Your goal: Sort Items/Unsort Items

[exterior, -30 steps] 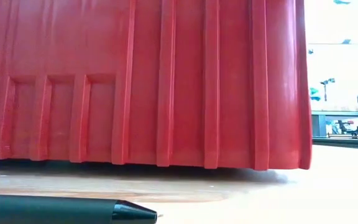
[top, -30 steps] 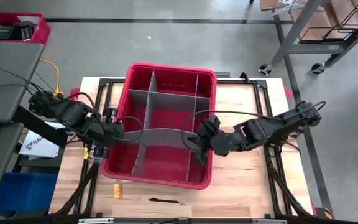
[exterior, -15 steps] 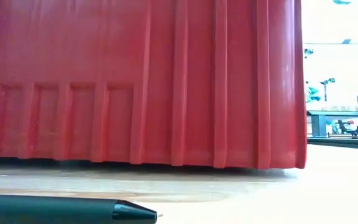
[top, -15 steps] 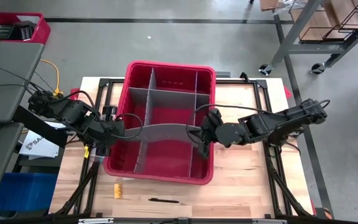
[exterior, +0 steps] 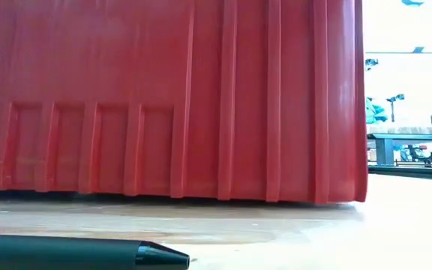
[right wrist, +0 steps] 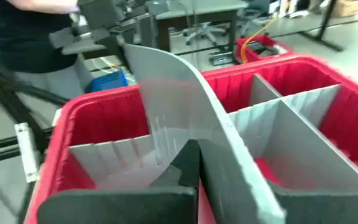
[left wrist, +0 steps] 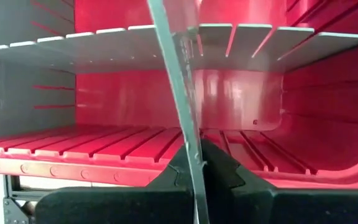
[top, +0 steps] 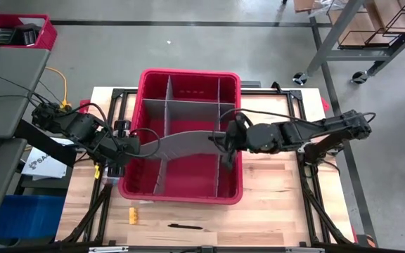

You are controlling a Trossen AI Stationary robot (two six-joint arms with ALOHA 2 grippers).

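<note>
A big red plastic bin (top: 188,77) with grey walls inside sits in the middle of the wooden table (top: 280,211). A long grey plastic divider strip (top: 181,143) bends in an arch across the bin, from one side to the other. The left gripper (top: 133,146) is at the bin's left wall, pinched tight on one end of the strip. The right gripper (top: 225,143) is over the bin near its right wall, pinched tight on the other end.

Two small things lie on the table in front of the bin, apart from it. One is a small yellow block (top: 133,213) near the bin's front left corner. The other is a thin dark pen (top: 183,226), just past the block, lying flat.
</note>
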